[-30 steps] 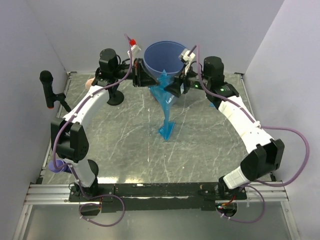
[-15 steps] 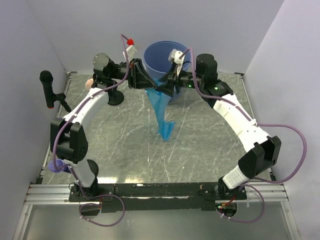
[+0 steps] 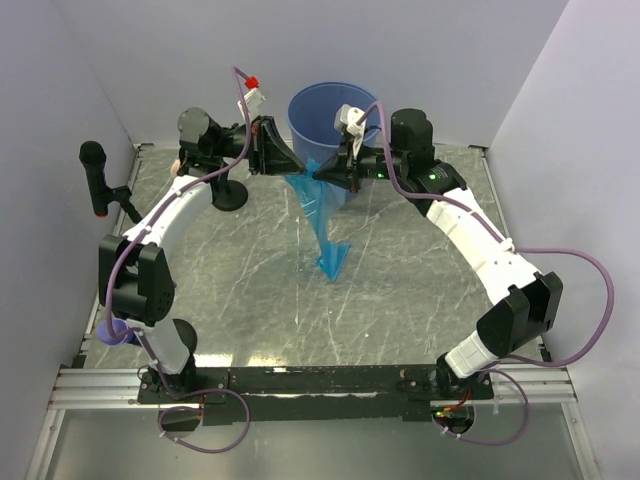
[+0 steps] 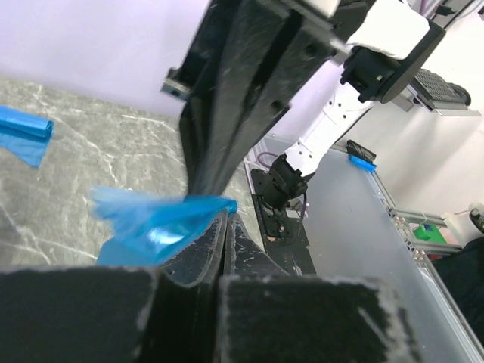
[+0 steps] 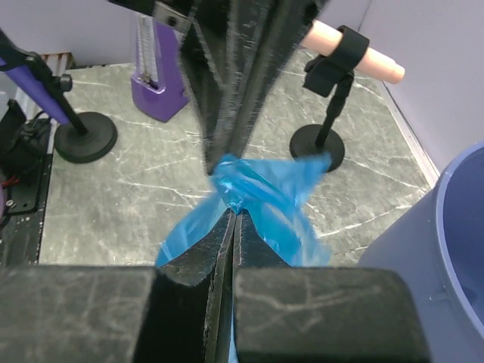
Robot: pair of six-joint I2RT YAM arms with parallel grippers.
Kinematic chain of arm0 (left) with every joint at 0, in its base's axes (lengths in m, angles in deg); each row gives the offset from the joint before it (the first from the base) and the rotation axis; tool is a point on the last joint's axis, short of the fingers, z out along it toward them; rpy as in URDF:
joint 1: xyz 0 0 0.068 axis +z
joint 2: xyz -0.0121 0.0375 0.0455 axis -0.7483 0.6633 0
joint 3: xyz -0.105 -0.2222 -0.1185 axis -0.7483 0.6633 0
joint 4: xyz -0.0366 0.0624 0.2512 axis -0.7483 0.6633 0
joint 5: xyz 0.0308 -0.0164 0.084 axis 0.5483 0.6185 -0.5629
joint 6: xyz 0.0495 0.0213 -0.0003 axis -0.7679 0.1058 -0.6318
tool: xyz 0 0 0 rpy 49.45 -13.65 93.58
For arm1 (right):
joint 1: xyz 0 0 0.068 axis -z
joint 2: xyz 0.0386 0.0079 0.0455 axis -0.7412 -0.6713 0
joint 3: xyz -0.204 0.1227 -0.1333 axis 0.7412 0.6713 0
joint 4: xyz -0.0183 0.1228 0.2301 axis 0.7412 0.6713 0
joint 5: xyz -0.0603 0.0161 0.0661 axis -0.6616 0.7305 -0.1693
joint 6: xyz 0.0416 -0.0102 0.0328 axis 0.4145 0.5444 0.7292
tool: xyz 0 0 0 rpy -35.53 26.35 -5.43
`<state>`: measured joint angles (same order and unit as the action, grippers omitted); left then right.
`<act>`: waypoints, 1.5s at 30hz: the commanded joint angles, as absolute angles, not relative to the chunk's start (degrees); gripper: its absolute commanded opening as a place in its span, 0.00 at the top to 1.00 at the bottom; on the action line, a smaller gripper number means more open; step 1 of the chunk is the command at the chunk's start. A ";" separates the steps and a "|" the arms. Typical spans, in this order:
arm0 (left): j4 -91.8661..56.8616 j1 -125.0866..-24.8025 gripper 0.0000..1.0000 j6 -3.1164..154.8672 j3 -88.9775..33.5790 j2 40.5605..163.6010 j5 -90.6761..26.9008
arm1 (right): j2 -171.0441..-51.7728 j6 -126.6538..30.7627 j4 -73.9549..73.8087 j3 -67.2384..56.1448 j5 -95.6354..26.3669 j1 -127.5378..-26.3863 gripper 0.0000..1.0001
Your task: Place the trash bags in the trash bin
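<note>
At their touching tips, the left gripper [image 3: 290,167] and the right gripper [image 3: 323,173] are both clamped on the bunched top of one trash bag [image 3: 326,222]. The bag's length hangs down from that pinch, and its tail touches the table [image 3: 420,290] on the side toward the arm bases. The bin [image 3: 312,115] stands just beyond the pinch. The right gripper looks nearer to it, so the lift probably goes up and away from the bases.

The thin translucent bright-blue plastic film bag [image 3: 325,215] is glossy and wrinkled. The round medium-blue rigid plastic bucket [image 3: 318,118] looks smooth. The grey marbled table top [image 3: 250,290] shines faintly.
</note>
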<state>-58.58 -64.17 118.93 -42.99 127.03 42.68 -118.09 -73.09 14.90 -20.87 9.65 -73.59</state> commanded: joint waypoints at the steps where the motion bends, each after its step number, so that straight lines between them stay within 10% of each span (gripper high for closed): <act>1: -60.75 -62.69 0.89 119.67 -42.19 124.94 44.58 | -113.83 -74.80 14.71 -20.80 12.56 -72.36 1.00; 8: -63.20 -60.84 0.63 120.10 -41.31 124.76 43.88 | -113.21 -73.83 14.53 -19.74 14.59 -71.83 1.00; 28: -5.04 -61.01 0.83 58.24 -47.54 121.51 34.72 | -112.07 -72.78 14.62 -18.59 14.68 -71.21 1.00; 45: -37.52 -68.83 0.70 88.70 -45.27 122.56 43.25 | -114.70 -69.70 11.72 -19.47 13.46 -71.83 0.97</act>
<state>-24.61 -68.43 78.23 -43.67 121.94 39.62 -115.21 -70.14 14.82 -18.31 13.95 -71.63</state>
